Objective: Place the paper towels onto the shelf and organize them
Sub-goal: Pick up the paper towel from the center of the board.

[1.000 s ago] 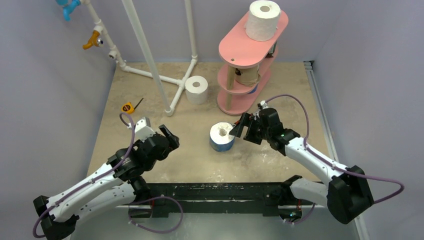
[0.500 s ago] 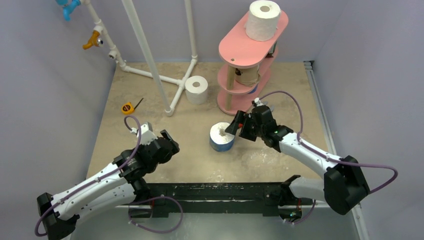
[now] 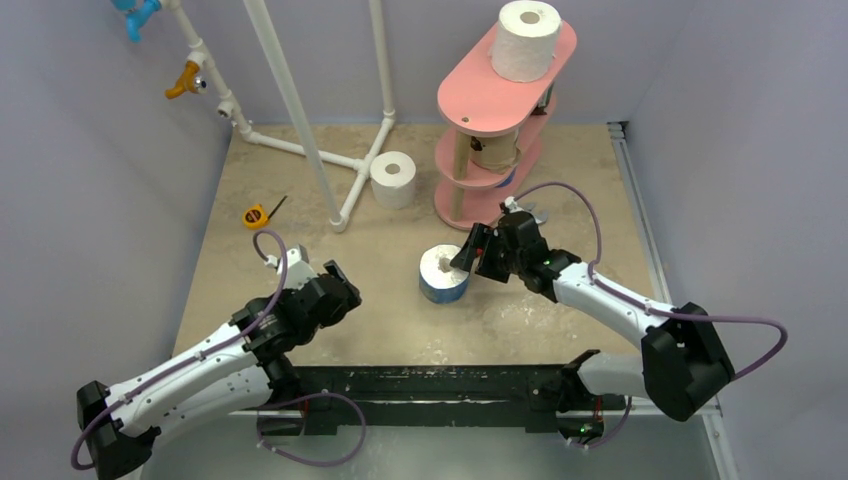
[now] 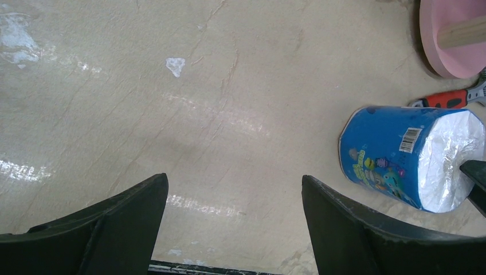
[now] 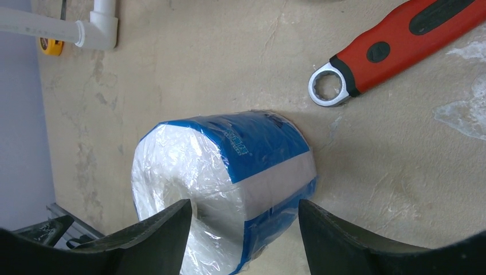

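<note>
Your right gripper [image 3: 468, 262] is down at the blue-wrapped roll [image 3: 443, 273], which stands on end on the table just in front of the shelf [image 3: 480, 100], a little left of its foot. The jaws are spread and sit astride the roll's right side: in the right wrist view 1 finger overlaps the plastic-covered end face and the other is outside the blue wrap. Call that claw open, because you cannot see either finger pressing into the wrap. The red-handled wrench [image 5: 401, 40] lies flat on the table between that roll and the shelf, apart from both. Your left gripper [image 3: 343, 283] hangs low over bare table, well left of the shelf and nearer you, with its jaws wide apart and nothing between them. On the shelf itself, 1 white roll [image 3: 527, 40] stands upright at the far end of the top board and 1 tan roll [image 3: 492, 150] sits on the middle board between the posts. Another white roll [image 3: 393, 178] stands on the table just left of the shelf's foot. The yellow tape measure [image 3: 256, 215] lies far left of the shelf.
</note>
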Available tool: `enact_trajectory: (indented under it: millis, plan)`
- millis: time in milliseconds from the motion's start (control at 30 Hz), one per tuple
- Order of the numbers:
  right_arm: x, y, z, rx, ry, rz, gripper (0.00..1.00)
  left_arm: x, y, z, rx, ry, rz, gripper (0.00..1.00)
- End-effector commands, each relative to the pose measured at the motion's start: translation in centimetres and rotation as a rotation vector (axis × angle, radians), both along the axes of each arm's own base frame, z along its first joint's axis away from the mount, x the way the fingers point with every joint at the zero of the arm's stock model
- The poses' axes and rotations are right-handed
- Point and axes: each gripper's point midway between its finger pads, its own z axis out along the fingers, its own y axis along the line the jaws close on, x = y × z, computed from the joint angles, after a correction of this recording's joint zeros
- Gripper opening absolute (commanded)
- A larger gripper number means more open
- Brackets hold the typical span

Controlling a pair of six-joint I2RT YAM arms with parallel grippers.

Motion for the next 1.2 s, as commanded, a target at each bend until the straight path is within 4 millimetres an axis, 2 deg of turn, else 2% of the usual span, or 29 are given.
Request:
enact_trajectory:
  millis: [0, 467, 567, 700, 867, 1167]
  plan:
    - [1.4, 0.7, 1.9, 0.011, -0.071, -0.006, 0.67, 0.3, -0.4, -0.1, -0.02, -0.006, 0.005, 0.86]
    - [1.1, 0.7, 0.8, -0.025, -0.07, 0.015, 0.66, 0.3, -0.8, -0.5, -0.006, 0.014, -0.007, 0.86]
    - [1.1, 0.5, 0.6, -0.034, -0.071, 0.014, 0.61, 0.3, -0.8, -0.6, -0.002, 0.02, -0.009, 0.85]
    - [1.1, 0.4, 0.6, -0.038, -0.075, 0.013, 0.47, 0.3, -1.0, -0.7, -0.001, 0.026, -0.014, 0.86]
    - [1.1, 0.6, 1.0, -0.031, -0.08, 0.023, 0.38, 0.3, -1.0, -0.9, 0.004, 0.027, -0.014, 0.86]
    - [1.2, 0.0, 2.4, -0.043, -0.111, 0.005, 0.29, 0.2, -1.1, -1.1, 0.005, 0.037, -0.017, 0.85]
